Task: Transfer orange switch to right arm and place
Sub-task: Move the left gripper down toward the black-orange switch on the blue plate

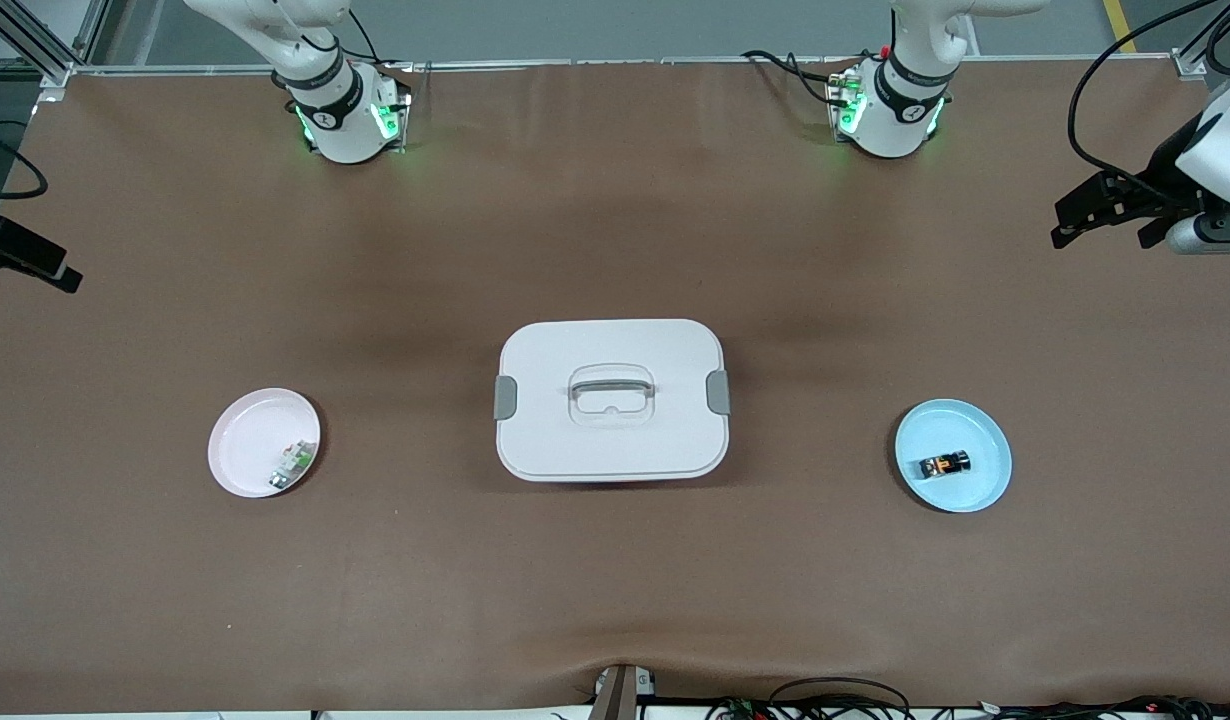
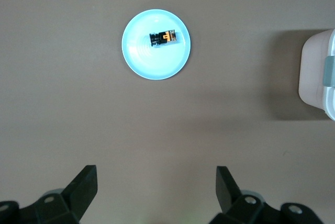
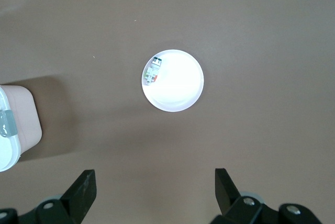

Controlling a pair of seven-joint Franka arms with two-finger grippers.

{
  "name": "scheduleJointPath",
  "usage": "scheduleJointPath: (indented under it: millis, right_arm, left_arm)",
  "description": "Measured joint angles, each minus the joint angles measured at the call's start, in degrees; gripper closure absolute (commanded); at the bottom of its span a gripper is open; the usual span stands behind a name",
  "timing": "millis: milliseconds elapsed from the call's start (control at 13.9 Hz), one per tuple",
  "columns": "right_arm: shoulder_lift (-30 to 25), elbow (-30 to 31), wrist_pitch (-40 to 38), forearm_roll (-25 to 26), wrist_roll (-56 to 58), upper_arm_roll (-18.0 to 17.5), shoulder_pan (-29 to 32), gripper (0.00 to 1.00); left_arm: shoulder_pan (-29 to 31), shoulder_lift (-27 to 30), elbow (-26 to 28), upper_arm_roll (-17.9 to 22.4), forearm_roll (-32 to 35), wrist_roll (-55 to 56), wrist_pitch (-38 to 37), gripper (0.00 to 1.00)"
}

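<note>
The orange switch (image 1: 945, 465) (image 2: 164, 37), a tiny black block with an orange face, lies on a light blue plate (image 1: 985, 490) (image 2: 141, 62) toward the left arm's end of the table. My left gripper (image 1: 1100, 225) (image 2: 157, 174) hangs high over the bare table at that end, apart from the plate, open with nothing between its fingers. At the right arm's end my right gripper (image 1: 35, 262) (image 3: 155, 177) also hangs high over bare table, open and holding nothing.
A pink plate (image 1: 245, 440) (image 3: 180, 88) toward the right arm's end holds a small white-and-green component (image 1: 293, 465) (image 3: 153, 70). A white lidded box (image 1: 575, 340) (image 2: 316, 72) (image 3: 15, 124) with grey clips and a handle stands mid-table between the plates. Cables run along the table's near edge.
</note>
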State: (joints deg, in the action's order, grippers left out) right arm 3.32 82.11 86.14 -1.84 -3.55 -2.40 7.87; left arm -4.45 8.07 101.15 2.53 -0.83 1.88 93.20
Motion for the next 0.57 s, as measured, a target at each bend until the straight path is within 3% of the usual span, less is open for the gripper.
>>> scheduleJointPath:
  millis: [574]
  right_arm:
    - [0.0,0.15,-0.16,-0.52,1.16,0.02,1.19,0.0]
  left_arm:
    - [0.15,-0.41,0.0,0.0,0.0,0.06,0.0,0.0]
